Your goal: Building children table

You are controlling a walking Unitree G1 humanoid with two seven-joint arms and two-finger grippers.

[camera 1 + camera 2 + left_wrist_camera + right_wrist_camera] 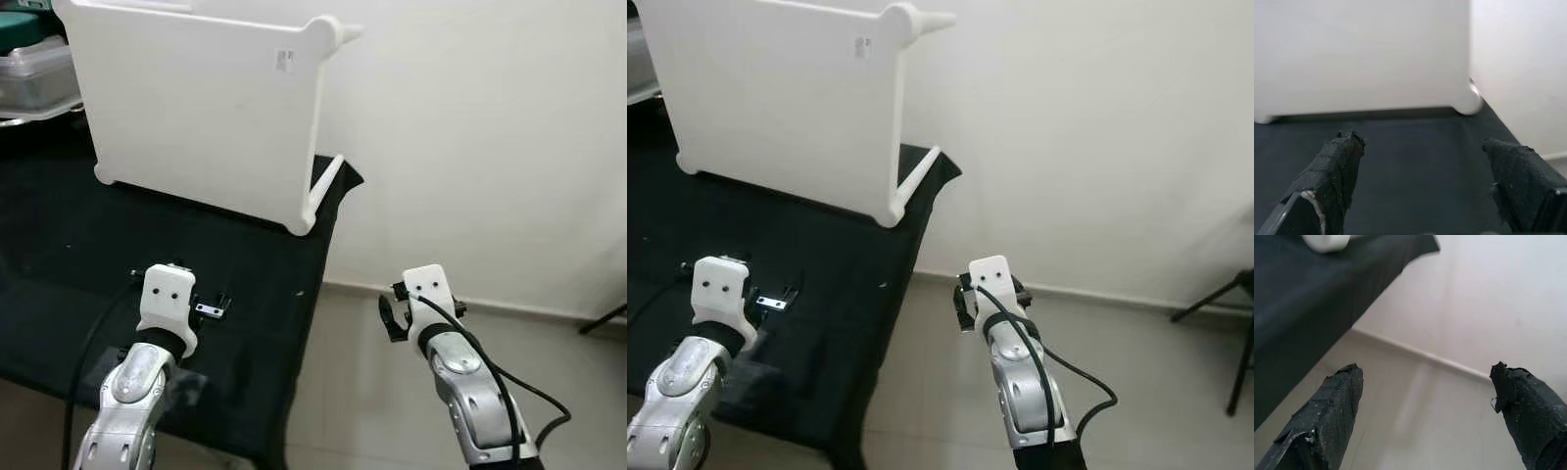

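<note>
My left gripper (211, 308) hovers wide over the black desk (98, 255) near the white tabletop (196, 108), my right gripper (392, 313) wide above the floor (372, 392).

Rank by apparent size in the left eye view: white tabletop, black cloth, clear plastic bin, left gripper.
1. Black cloth
2. White tabletop, close behind the cloth
3. Clear plastic bin, cut off by the frame edge, and left gripper, nearer the camera: too unsure to rank

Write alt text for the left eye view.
A white children's tabletop stands on edge on a black-covered table, legs pointing toward the wall. The left gripper hovers over the cloth; the right gripper hangs open above the floor.
</note>
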